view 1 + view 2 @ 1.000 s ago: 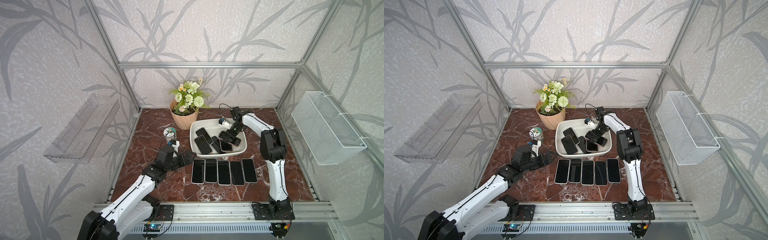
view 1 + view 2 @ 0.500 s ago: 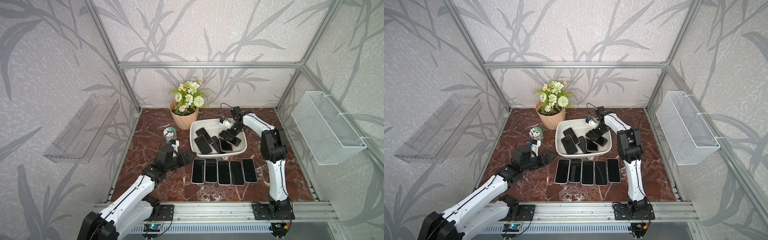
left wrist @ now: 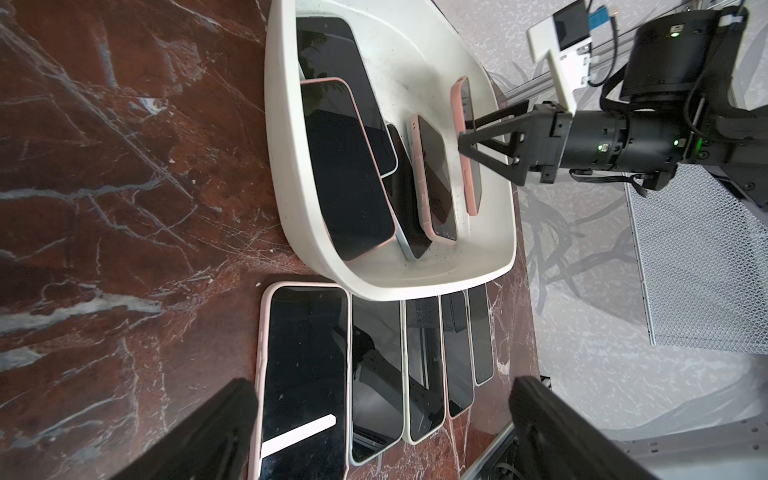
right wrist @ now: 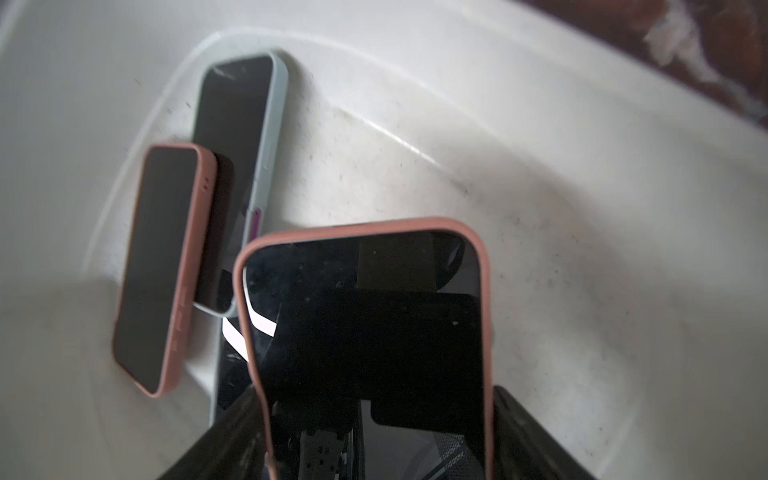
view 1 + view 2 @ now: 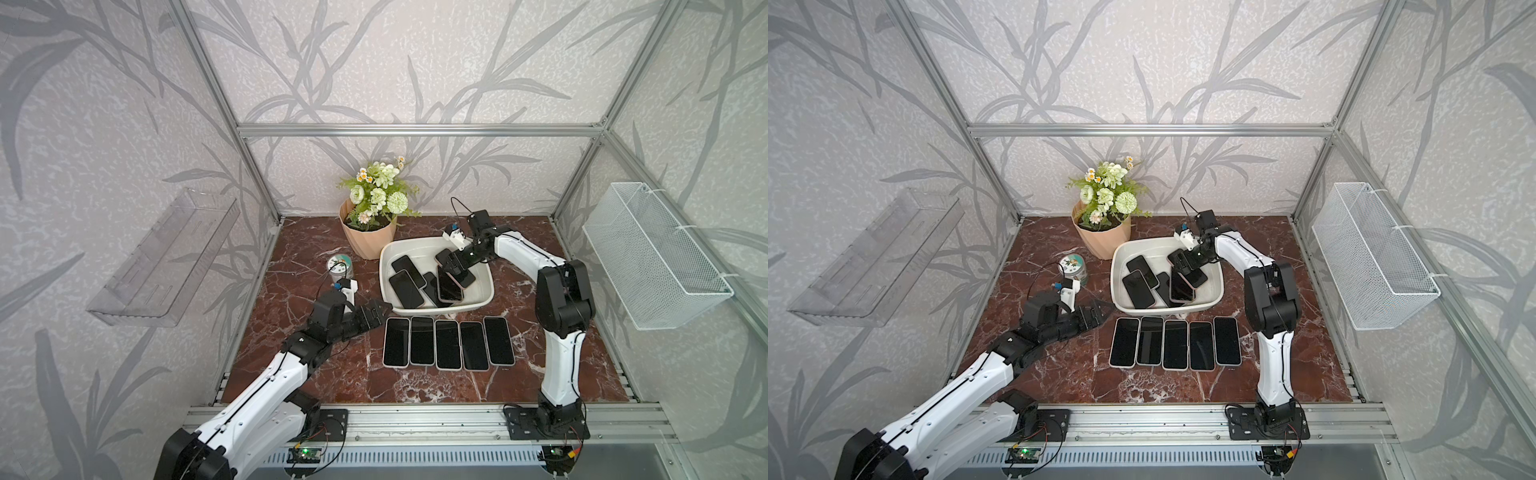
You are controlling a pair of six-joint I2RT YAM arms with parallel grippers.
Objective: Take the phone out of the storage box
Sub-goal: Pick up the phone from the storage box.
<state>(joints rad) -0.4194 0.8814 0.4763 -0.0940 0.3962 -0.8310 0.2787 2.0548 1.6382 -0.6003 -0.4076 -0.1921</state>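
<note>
storage box: loose phones | right gripper grips pink phone (tilted)

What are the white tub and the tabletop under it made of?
The storage box looks like moulded plastic: smooth, slightly glossy, with a rounded rolled rim. The tabletop looks like polished red-brown marble with white veins, though it could be a printed film.

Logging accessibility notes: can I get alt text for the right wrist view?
A pink-cased phone, dark screen facing the camera, is gripped across its width by the right end effector inside the white storage box. Beyond it in the box, a second pink-cased phone lies partly over a pale-blue-cased phone.
</note>
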